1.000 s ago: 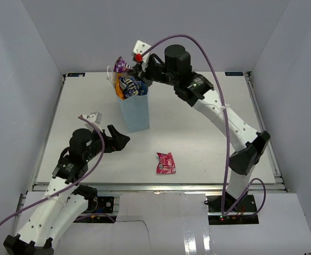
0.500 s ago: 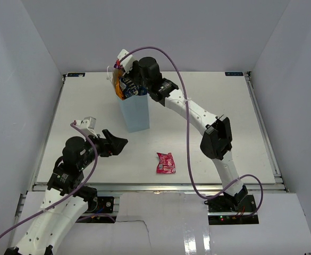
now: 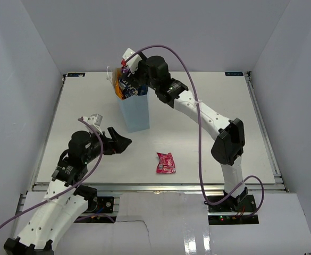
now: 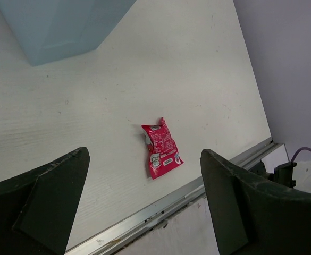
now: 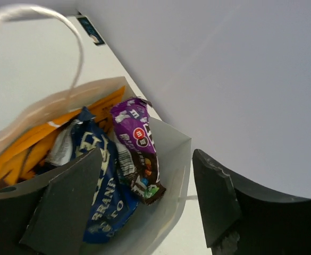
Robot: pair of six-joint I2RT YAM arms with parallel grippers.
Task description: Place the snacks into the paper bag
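The pale-blue paper bag point(image 3: 135, 112) stands upright at the back middle of the table. My right gripper point(image 3: 126, 74) hovers over its mouth, open, with nothing between its fingers. In the right wrist view a purple packet point(image 5: 137, 142), a dark blue packet point(image 5: 99, 197) and an orange bag point(image 5: 35, 144) sit inside the paper bag's white wall point(image 5: 172, 159), below the right gripper point(image 5: 149, 155). A pink-red packet point(image 3: 166, 163) lies flat near the table's front edge. My left gripper point(image 3: 121, 142) is open and empty, left of that packet and apart from it. The left wrist view shows the pink-red packet point(image 4: 161, 149) ahead of the left gripper point(image 4: 144, 155).
The metal rail point(image 3: 155, 186) runs along the table's front edge, just in front of the pink-red packet. White walls close in the left, right and back sides. The bag's thin string handle point(image 5: 65, 21) arches beside the right gripper.
My right gripper moved in over the bag's mouth and opened, letting go of the purple packet, which now rests inside. The left arm shifted only slightly.
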